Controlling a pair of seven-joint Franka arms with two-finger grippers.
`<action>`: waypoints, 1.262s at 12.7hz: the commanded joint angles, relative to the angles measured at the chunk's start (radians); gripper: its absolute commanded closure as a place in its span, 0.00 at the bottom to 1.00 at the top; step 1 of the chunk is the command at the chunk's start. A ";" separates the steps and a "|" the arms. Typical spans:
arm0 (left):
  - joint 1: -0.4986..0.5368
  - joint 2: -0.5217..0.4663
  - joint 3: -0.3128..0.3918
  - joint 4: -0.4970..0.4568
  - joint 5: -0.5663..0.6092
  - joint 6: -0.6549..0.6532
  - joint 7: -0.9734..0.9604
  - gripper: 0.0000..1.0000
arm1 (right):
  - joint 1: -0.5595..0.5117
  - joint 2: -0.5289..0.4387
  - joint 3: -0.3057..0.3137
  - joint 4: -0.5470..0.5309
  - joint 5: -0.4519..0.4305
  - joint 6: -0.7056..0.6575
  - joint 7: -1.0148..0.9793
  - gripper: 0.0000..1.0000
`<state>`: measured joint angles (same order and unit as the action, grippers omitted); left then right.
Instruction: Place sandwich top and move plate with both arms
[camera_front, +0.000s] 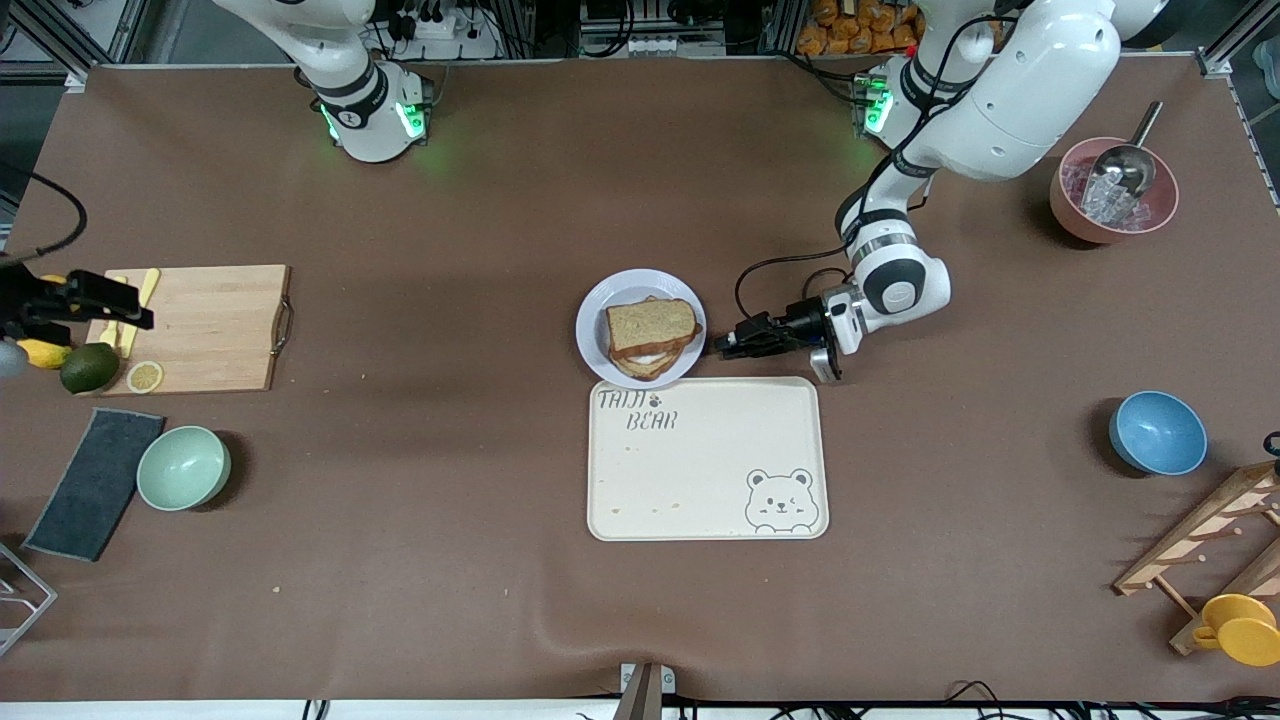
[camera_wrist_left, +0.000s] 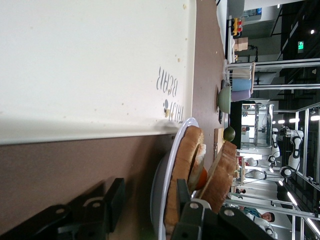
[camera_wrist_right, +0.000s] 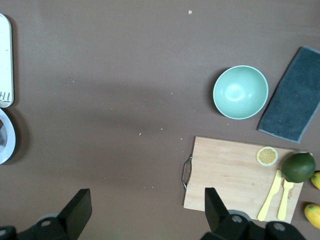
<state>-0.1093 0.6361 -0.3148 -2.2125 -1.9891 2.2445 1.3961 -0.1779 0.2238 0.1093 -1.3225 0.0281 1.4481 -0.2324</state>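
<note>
The sandwich top (camera_front: 651, 324) already lies on the sandwich on the plate (camera_front: 592, 322), just beside the tray (camera_front: 706, 460). The left gripper (camera_front: 722, 346), half open, sits at the plate's rim; the right gripper (camera_front: 95, 300) is moving, wide open, by the cutting board (camera_front: 215, 330). Next, both must grip opposite rims

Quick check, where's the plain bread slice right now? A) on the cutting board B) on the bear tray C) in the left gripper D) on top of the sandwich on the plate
D: the sandwich top lies on the stacked sandwich on the plate, with the left gripper beside the plate's rim, its fingers not on the bread.
</note>
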 joint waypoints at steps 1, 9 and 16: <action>-0.026 0.065 -0.001 0.016 -0.132 0.018 0.173 0.50 | 0.096 -0.035 -0.113 -0.027 -0.019 -0.003 0.016 0.00; -0.084 0.077 -0.001 0.046 -0.194 0.021 0.109 0.57 | 0.127 -0.197 -0.140 -0.226 -0.017 0.113 0.015 0.00; -0.127 0.094 0.000 0.091 -0.195 0.052 0.017 0.62 | 0.138 -0.222 -0.135 -0.290 -0.020 0.184 0.010 0.00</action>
<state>-0.2135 0.6759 -0.3209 -2.1490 -2.1575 2.2773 1.4067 -0.0593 0.0310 -0.0185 -1.5818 0.0279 1.6149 -0.2315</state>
